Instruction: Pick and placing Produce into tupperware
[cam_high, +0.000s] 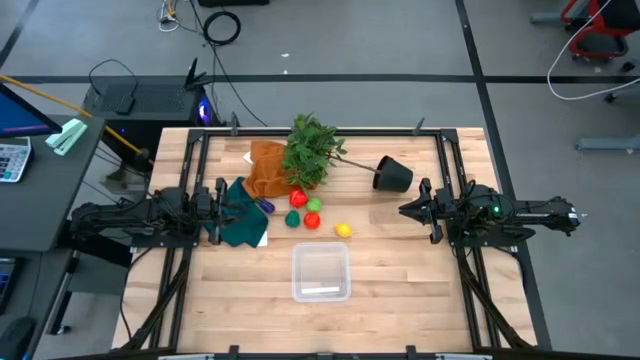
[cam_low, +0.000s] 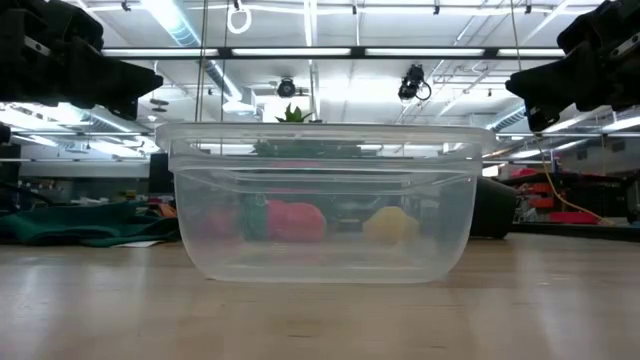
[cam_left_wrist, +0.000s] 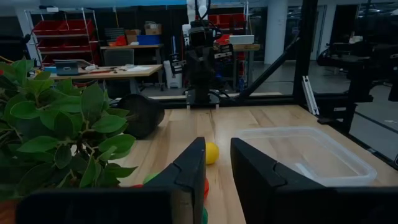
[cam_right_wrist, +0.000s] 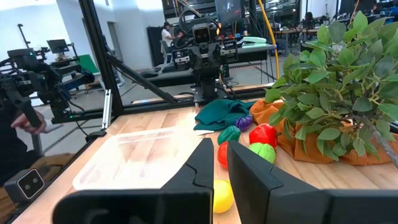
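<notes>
The clear tupperware stands on its base on the near middle of the wooden table and has no produce in it. The produce lies on the table beyond the tupperware: a purple piece, two red ones, two green ones and a yellow one. My left gripper hovers level at the table's left, above a green cloth, its fingers a narrow gap apart with nothing between them. At the right, my right gripper hovers level and shut.
A leafy green plant lies tipped over at the back, its black pot on its side toward the right. An orange cloth lies under the leaves, and a dark green cloth under my left gripper. Bare wood flanks the tupperware.
</notes>
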